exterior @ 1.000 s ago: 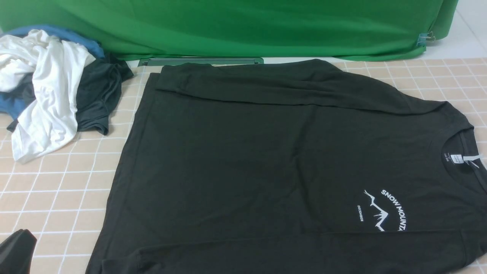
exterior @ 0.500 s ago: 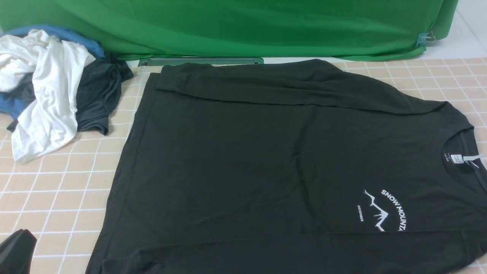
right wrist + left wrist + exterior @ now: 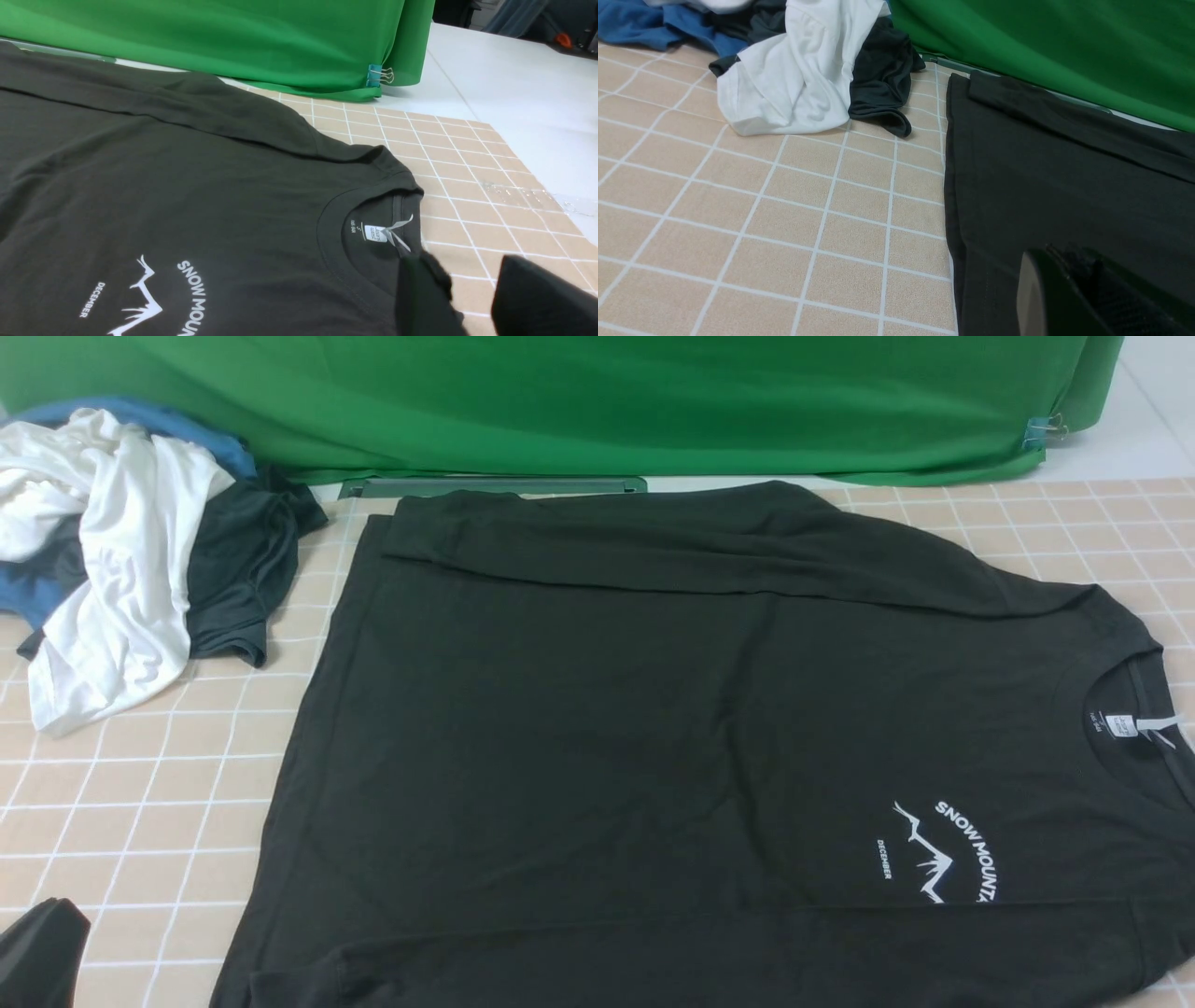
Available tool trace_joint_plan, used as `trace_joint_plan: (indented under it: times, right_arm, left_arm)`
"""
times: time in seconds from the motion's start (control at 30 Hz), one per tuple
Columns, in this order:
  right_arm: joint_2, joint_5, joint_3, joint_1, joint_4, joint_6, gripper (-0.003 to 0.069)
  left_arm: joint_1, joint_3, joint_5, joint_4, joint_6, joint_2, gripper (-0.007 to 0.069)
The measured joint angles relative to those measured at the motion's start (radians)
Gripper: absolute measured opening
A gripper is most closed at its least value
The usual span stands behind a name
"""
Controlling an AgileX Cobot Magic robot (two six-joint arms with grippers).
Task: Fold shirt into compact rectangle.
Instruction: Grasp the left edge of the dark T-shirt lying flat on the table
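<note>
The shirt (image 3: 653, 737) lies flat on the table (image 3: 140, 803), both sleeves (image 3: 653, 551) apparently folded in; body folds remain. The left jaws are clenched empty, the right jaws parted beside the collar (image 3: 327, 219).

- Soft, even light; every view is bright, with faint shadows close under the cloth.
- The shirt (image 3: 597, 728) reads flat black, creases barely showing.
- White garment (image 3: 121, 551), at 10 o'clock in the front view, nearly blown out.
- Left gripper (image 3: 1069, 289) and right gripper (image 3: 467, 280), at 5 o'clock in the wrist views, blurred.
</note>
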Motion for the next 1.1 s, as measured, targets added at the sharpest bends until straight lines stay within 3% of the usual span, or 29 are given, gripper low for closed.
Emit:
trace_joint_plan:
  times: [0.7,0.77,0.93,1.0,1.1]
  right_arm:
    - [0.000,0.000,0.000,0.000,0.000,0.000,0.0250]
    - [0.000,0.000,0.000,0.000,0.000,0.000,0.0250]
    - [0.000,0.000,0.000,0.000,0.000,0.000,0.0250]
    - [0.000,0.000,0.000,0.000,0.000,0.000,0.0250]
    - [0.000,0.000,0.000,0.000,0.000,0.000,0.0250]
  left_arm:
    - [0.000,0.000,-0.020,0.052,-0.001,0.000,0.0018]
    - [0.000,0.000,-0.041,-0.053,-0.039,0.000,0.0018]
    - [0.000,0.000,-0.080,-0.658,-0.316,0.000,0.0018]
    - [0.000,0.000,-0.085,-0.808,-0.353,0.000,0.0018]
    - [0.000,0.000,-0.099,-0.807,-0.347,0.000,0.0018]
